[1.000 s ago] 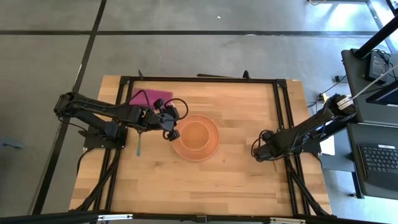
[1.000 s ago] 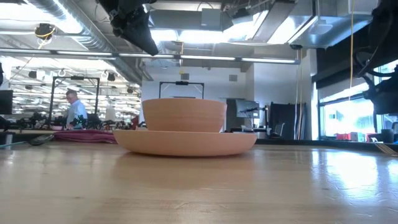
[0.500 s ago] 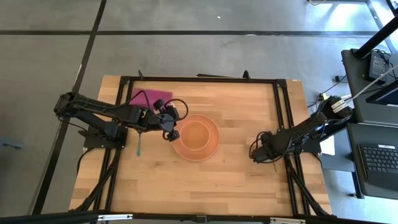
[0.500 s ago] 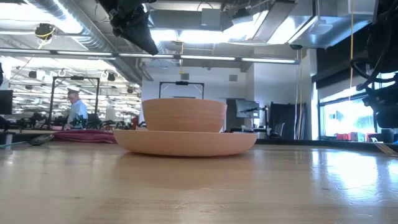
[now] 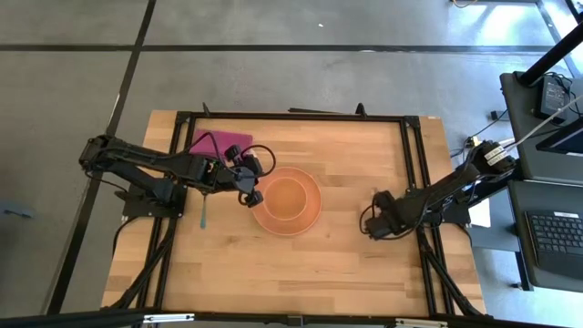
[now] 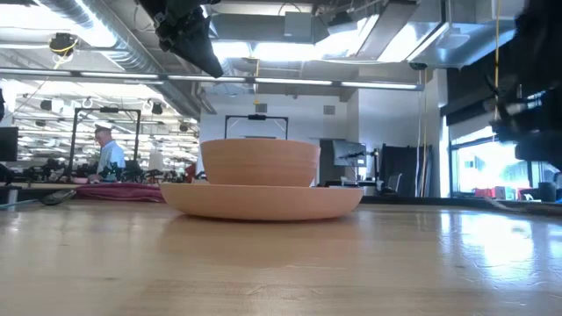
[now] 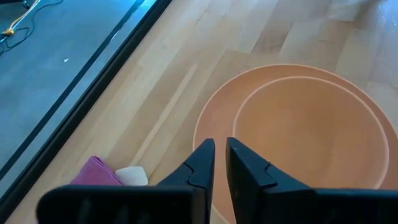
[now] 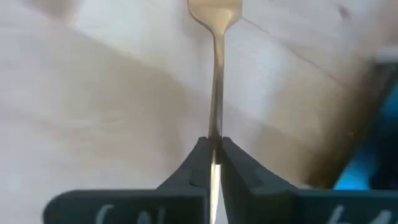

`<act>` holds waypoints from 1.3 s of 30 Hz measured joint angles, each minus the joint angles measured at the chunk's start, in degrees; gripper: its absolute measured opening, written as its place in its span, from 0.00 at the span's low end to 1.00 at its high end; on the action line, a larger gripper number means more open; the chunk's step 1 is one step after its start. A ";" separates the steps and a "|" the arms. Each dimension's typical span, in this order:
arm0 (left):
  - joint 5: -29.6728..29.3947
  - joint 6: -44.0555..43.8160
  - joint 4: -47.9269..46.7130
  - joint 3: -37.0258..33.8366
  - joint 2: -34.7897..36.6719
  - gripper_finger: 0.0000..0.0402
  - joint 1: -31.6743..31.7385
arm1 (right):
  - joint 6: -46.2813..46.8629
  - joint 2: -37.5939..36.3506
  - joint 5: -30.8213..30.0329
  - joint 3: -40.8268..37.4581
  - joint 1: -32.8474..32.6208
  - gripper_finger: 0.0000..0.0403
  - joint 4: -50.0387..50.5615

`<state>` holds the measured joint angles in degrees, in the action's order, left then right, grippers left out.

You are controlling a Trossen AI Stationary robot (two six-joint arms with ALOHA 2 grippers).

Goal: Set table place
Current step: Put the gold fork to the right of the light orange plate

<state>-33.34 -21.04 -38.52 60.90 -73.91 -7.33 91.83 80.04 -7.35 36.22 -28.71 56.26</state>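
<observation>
Moved a little toward the middle of the table (image 5: 310,264) since a second ago: right gripper (image 5: 368,226), now nearer the plate (image 5: 308,221) but not touching it. Pinched tight on a gold fork (image 8: 215,74), thin handle squeezed between the two dark fingers (image 8: 194,163), prongs pointing away over the pale wood. Blurred and dark at the far right edge of the low view. Nothing changed on the other side: left gripper (image 5: 252,186) parked high above the near rim of the plate, in the same spot as before. Fingers (image 7: 200,167) almost closed, only a thin gap between them, holding nothing. Dark arm tip up near the top in the low view (image 6: 189,35), well above the dishes. Orange bowl (image 5: 288,195) sitting inside the orange plate, both near the middle of the big light-wood table with its black rail frame (image 5: 291,117). Purple cloth (image 5: 219,141) lying at the far left corner of the wood, under the left arm. Thin blue-green stick-like thing (image 5: 204,214) lying flat on the wood just to the left of the plate; too small to tell what it is. Person (image 6: 107,156) far off in the room behind the table.
</observation>
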 joint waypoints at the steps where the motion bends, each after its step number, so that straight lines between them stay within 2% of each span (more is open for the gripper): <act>1: 0.00 0.00 0.00 -0.02 0.00 0.09 0.02 | -0.74 0.03 -0.75 1.21 -0.03 0.04 0.06; 7: 0.00 0.00 0.00 -0.04 0.00 0.12 0.02 | -2.52 0.01 -10.16 10.93 1.23 0.04 0.59; 10: 0.00 0.02 0.45 -0.04 0.00 0.13 0.02 | -2.56 0.01 -12.39 14.60 3.82 0.05 -0.04; 12: -0.02 0.41 0.87 -0.04 0.00 0.13 0.02 | -5.84 0.18 -12.90 16.58 6.36 0.05 -1.90; 18: -0.05 2.36 0.90 0.95 0.00 0.13 0.08 | -15.71 1.97 -10.45 19.66 16.00 0.04 -3.50; 26: -0.52 5.17 1.17 1.84 0.00 0.09 0.08 | -15.58 5.67 -6.25 19.77 26.26 0.05 -4.22; 33: -0.68 8.10 1.21 1.84 0.00 0.06 0.07 | -15.66 12.24 -2.65 19.84 28.16 0.05 -13.10; 39: -0.70 8.13 1.26 1.84 0.00 0.05 0.07 | -14.11 19.31 1.03 19.83 28.35 0.05 -14.23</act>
<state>-34.04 -12.91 -37.26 62.74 -73.91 -7.27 77.71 99.35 -6.32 56.05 -0.36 42.03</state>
